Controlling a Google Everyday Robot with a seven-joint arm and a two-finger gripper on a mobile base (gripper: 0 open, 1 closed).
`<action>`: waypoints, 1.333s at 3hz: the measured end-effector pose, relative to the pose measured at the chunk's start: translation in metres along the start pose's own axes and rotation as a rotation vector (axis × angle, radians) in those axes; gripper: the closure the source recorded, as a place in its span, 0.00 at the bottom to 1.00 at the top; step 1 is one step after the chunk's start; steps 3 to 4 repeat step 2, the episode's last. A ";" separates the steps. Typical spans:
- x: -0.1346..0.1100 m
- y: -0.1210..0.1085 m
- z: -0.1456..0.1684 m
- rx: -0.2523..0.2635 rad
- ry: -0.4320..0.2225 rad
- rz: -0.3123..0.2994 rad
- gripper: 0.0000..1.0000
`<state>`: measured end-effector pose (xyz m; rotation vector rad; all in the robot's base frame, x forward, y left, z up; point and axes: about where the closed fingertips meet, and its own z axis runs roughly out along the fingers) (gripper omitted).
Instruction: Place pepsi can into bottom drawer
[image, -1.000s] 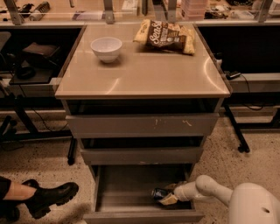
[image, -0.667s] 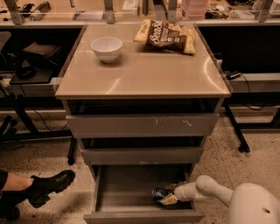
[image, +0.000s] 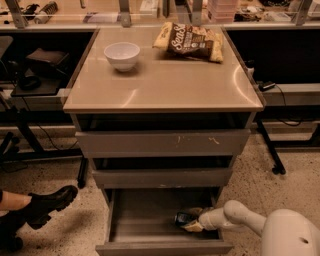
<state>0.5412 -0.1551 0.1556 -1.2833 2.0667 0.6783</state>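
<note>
Fingers (image: 193, 227) of the gripper (image: 189, 220) open at pepsi can (image: 181, 218) in bottom drawer (image: 145, 222).

I have the gripper (image: 189, 219) down inside the open bottom drawer (image: 145, 220), towards its right side, with the white arm reaching in from the right. The pepsi can (image: 181, 218) lies sideways right at the gripper's tip, low in the drawer. Up on the worktop (image: 165, 85) sit a white bowl (image: 122, 54) and a chip bag (image: 190, 42), apart from each other.
</note>
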 end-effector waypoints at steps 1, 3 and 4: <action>0.000 0.000 0.000 0.000 0.000 0.000 0.00; 0.000 0.000 0.000 0.000 0.000 0.000 0.00; 0.000 0.000 0.000 0.000 0.000 0.000 0.00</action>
